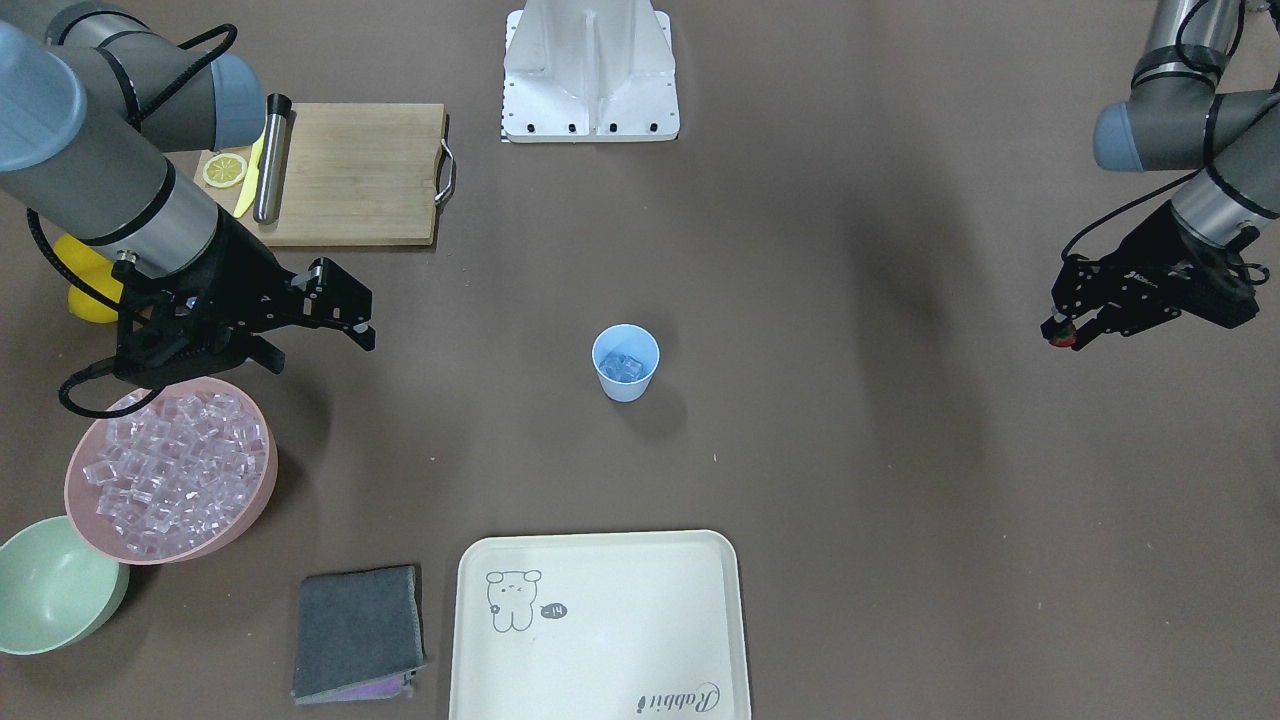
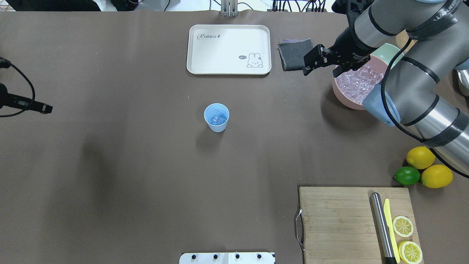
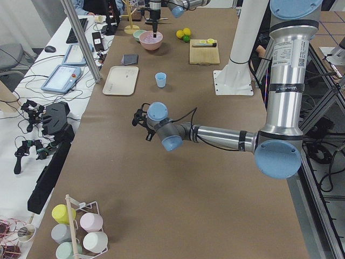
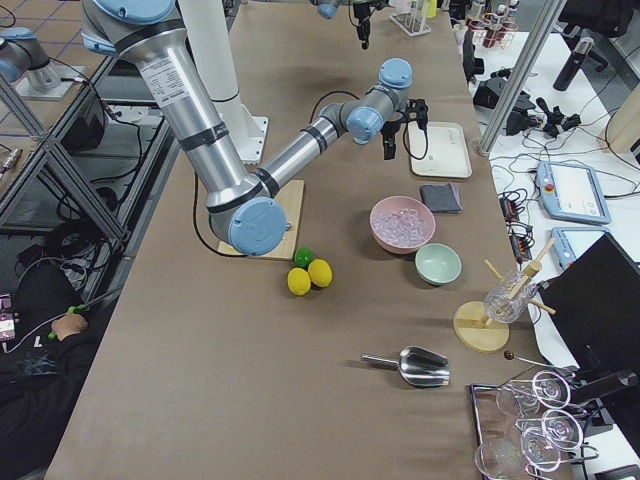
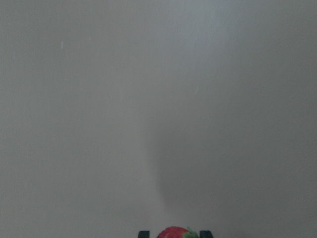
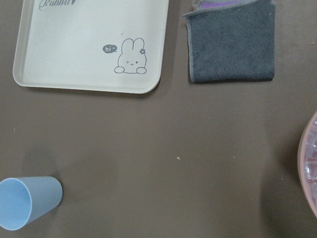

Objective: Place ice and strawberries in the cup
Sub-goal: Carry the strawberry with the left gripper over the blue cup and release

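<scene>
Overhead exterior view, read from the robot's edge outward: nearest, on the robot's side of the cup (image 2: 217, 127) and off to its right, lies a cutting board (image 2: 340, 220) with lemon slices (image 2: 403, 226), of no use to this job. The cup stands upright mid-table, alone, with a few cubes of ice (image 2: 219, 119) already in its bottom. Level with the cup and well apart to its left, the left gripper (image 1: 1060, 332) is clamped on the strawberry (image 5: 173, 232), which the wrist camera shows pinched between the two fingertips above bare table. Beyond the cup and to its right, the right gripper (image 2: 310, 60) hangs near the cup-side rim of the pink bowl (image 2: 342, 101), its fingers spread with nothing between them; that bowl is heaped with more ice. Farthest, straight beyond the cup, sits a tray (image 2: 220, 55) with a cloth (image 2: 291, 55) beside it. The strawberry looks light and tiny, likely soft enough to bruise, so a gentle pinch across its sides should do. The cubes look hard, smooth and slippery, best taken one at a time across two flat faces. The cup is probably thin, light plastic that tips at a nudge, so anything should be released from above its mouth without touching the rim.
</scene>
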